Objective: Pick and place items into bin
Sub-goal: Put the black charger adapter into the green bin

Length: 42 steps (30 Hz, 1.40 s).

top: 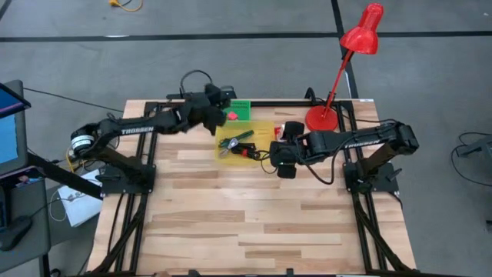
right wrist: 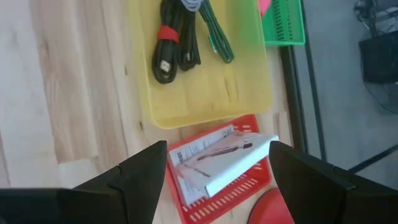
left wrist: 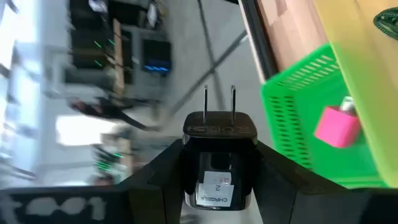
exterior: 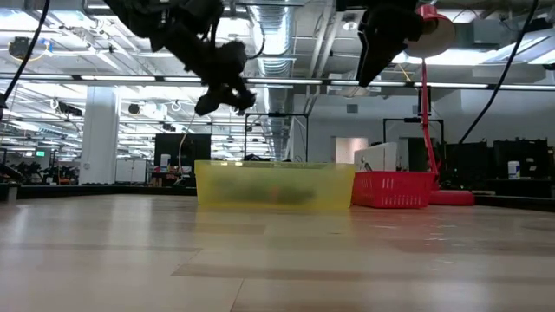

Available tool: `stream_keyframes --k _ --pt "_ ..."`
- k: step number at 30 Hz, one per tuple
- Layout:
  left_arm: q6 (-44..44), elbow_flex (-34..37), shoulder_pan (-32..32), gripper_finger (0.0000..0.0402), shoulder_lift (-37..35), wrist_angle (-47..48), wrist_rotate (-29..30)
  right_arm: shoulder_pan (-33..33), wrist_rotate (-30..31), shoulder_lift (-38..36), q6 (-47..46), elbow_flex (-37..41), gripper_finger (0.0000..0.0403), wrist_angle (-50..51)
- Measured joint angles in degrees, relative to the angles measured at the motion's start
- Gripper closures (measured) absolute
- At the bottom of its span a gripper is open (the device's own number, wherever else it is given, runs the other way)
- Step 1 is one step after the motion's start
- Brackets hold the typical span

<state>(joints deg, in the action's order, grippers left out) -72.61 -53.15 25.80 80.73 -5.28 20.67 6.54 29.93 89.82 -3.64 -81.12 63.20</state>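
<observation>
The left gripper [left wrist: 217, 180] clamps a black charger [left wrist: 218, 158] above the green bin [top: 239, 110]. Cables [right wrist: 177, 40] lie in the yellow bin [right wrist: 205, 93], packages [right wrist: 217, 158] in the red. The right gripper [right wrist: 217, 168] hangs wide, empty.

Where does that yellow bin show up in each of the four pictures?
High view: yellow bin sits at the table's far middle, between both arms.
Low view: centre, on the tabletop.
Left wrist view: only its edge, upper right.
Right wrist view: upper middle, holding cables.
Shared landmark: the green basket touching the bin.
</observation>
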Motion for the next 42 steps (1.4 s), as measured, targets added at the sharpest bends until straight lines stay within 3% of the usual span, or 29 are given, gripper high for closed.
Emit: stream_keyframes --k 8,17,26,38,42 --pt "15.1 0.0 10.5 0.0271 0.0 4.7 -13.9 -2.0 0.0 0.0 0.0 0.0 0.0127 -1.1" --pt "23.4 0.0 11.8 0.0271 0.1 4.5 -25.6 -3.8 0.0 0.0 0.1 0.0 0.0127 -2.6" --pt "29.1 -0.1 11.9 0.0271 7.4 1.0 -26.3 -4.5 0.0 0.1 0.1 0.1 0.0127 -2.8" --pt "31.9 -5.9 11.6 0.0270 16.9 0.9 -25.8 -4.4 -0.1 0.1 0.0 0.1 0.0127 -2.8" --pt "32.1 -6.0 11.6 0.0231 17.0 0.4 -23.2 -4.4 -0.1 0.1 0.0 0.1 0.0127 -2.8"
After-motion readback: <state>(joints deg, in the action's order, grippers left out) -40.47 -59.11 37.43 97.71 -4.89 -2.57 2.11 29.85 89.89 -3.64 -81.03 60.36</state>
